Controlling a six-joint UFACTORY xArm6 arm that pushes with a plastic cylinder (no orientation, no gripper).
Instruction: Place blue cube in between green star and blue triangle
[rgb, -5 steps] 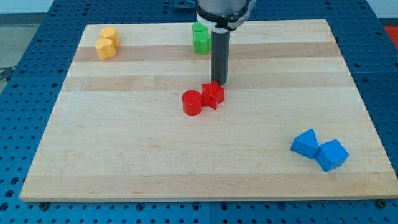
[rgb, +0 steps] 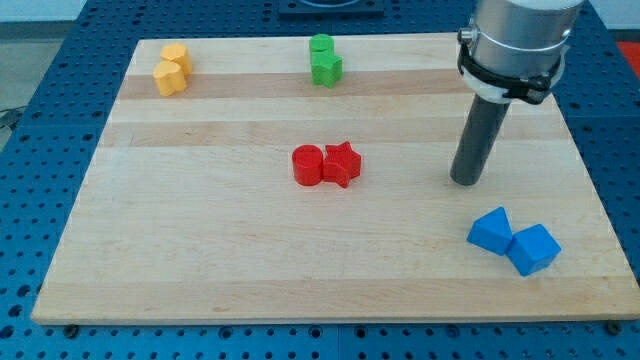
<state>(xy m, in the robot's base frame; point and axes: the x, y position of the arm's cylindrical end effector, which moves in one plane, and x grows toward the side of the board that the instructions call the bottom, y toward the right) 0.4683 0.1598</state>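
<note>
Lower right on the counter (rgb: 200, 250), the blue cube (rgb: 533, 249) touches the blue triangle (rgb: 490, 230) on its left. My tip (rgb: 465, 182) stands just above them, touching neither; I have no hand, only this rod. At centre the red cylinder (rgb: 308, 165) touches the red star (rgb: 342, 163); the green star (rgb: 325, 68) and green cylinder (rgb: 321, 46) sit top centre, two yellow blocks (rgb: 171, 69) upper left.

One camera looks obliquely down, framing the whole wooden board (rgb: 200, 250).
</note>
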